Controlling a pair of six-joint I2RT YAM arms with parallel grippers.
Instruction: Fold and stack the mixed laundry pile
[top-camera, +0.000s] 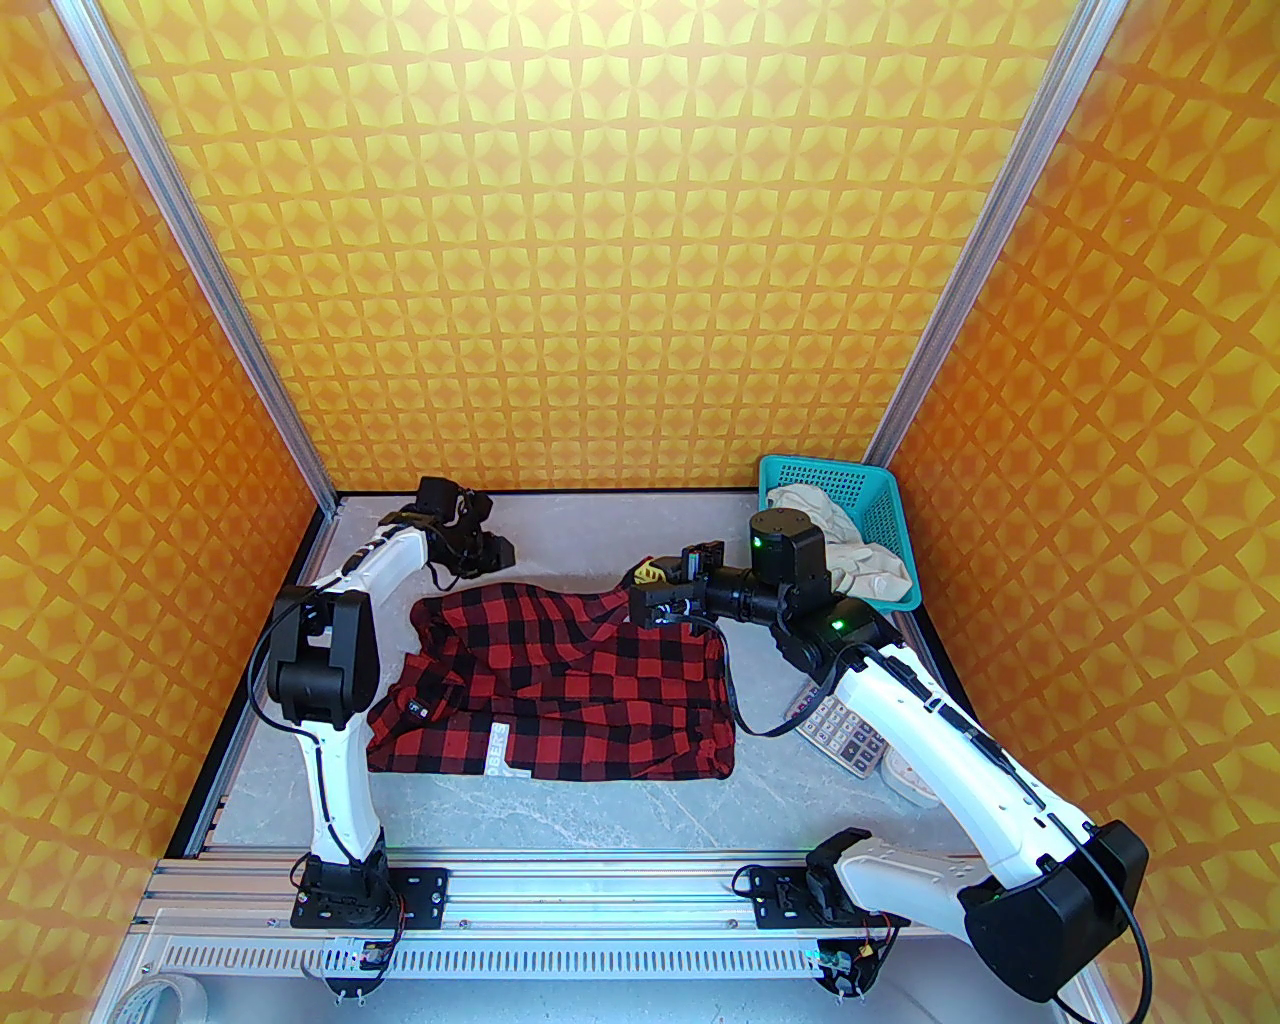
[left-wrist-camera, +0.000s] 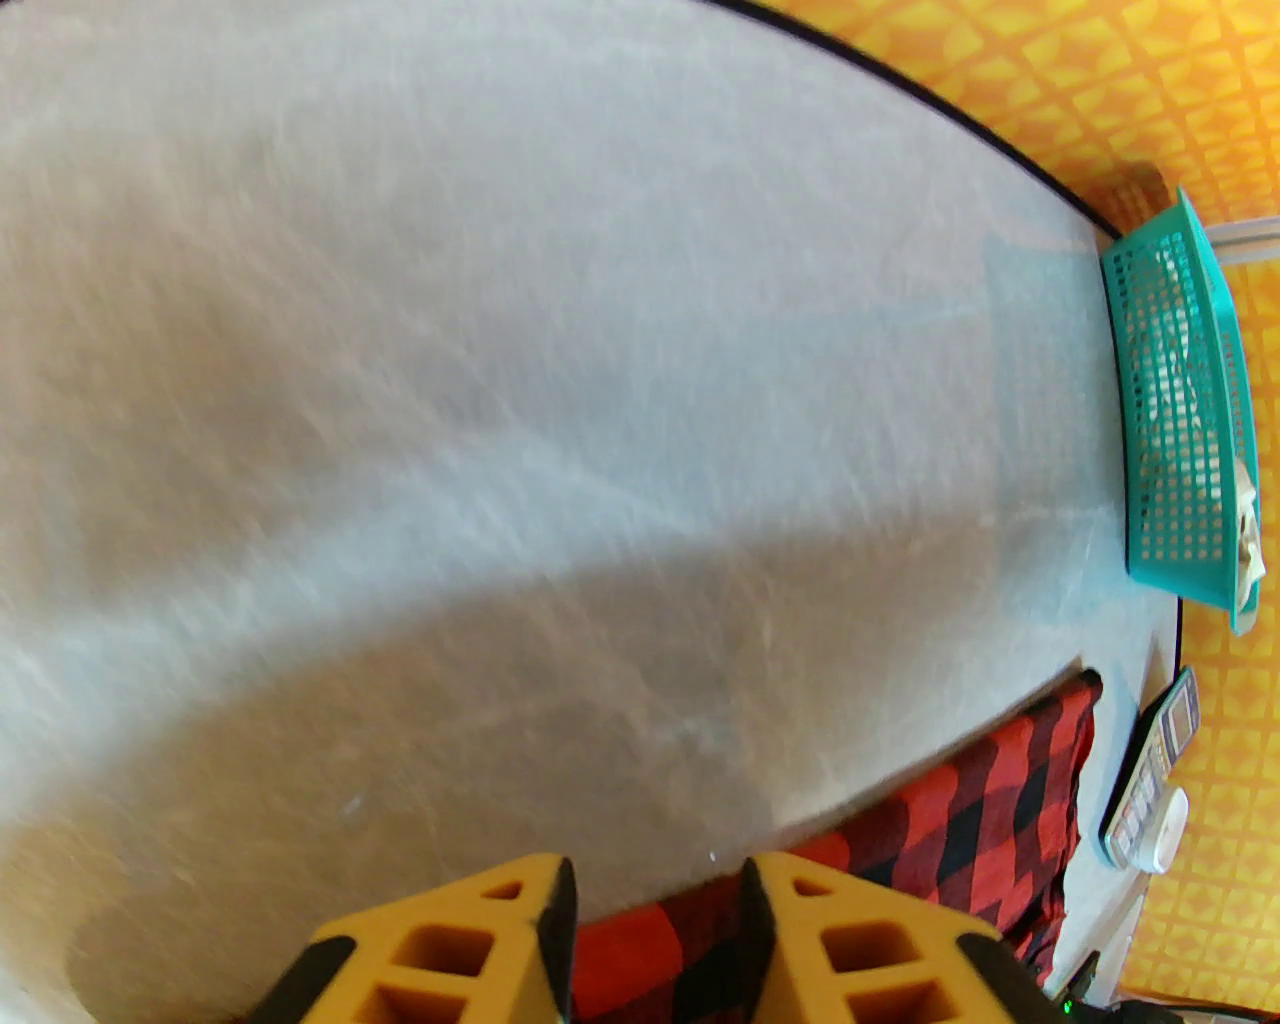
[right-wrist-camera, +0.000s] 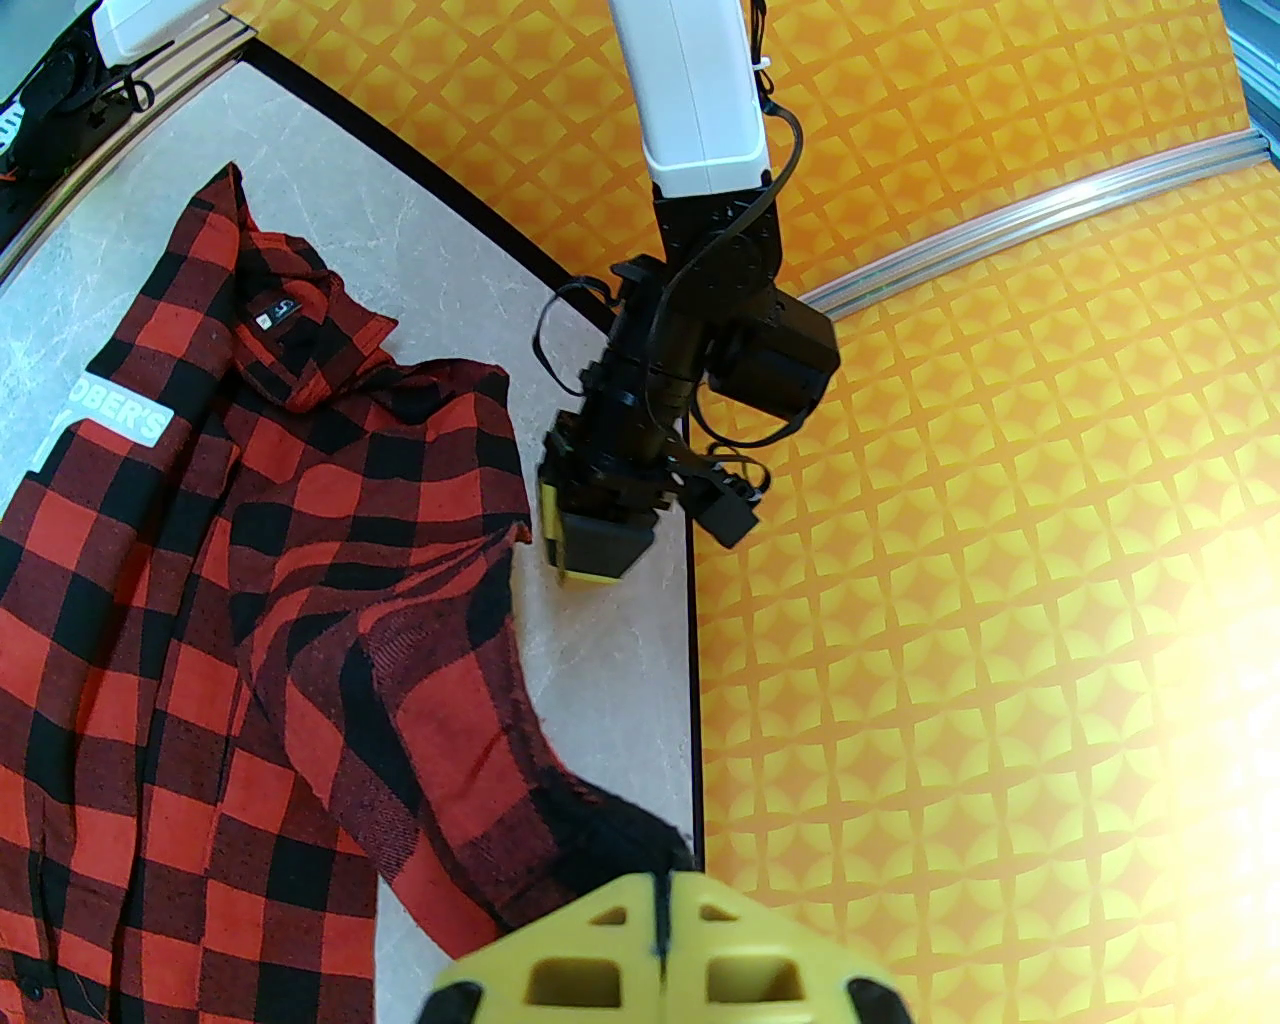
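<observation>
right end effector (right-wrist-camera: 660, 885) is clenched on the red-and-black shirt's (top-camera: 590, 700) far edge, just left of the teal basket (top-camera: 800, 468). the rest of the shirt lies spread on the worktop (top-camera: 600, 810). left end effector (left-wrist-camera: 658, 895), farther left of the basket, is partly open and grips nothing. the cream garment (top-camera: 865, 565) lies in the basket.

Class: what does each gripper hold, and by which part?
Right gripper pinches the shirt by a raised fold at its far edge; left gripper is open and appears to hold nothing.
</observation>
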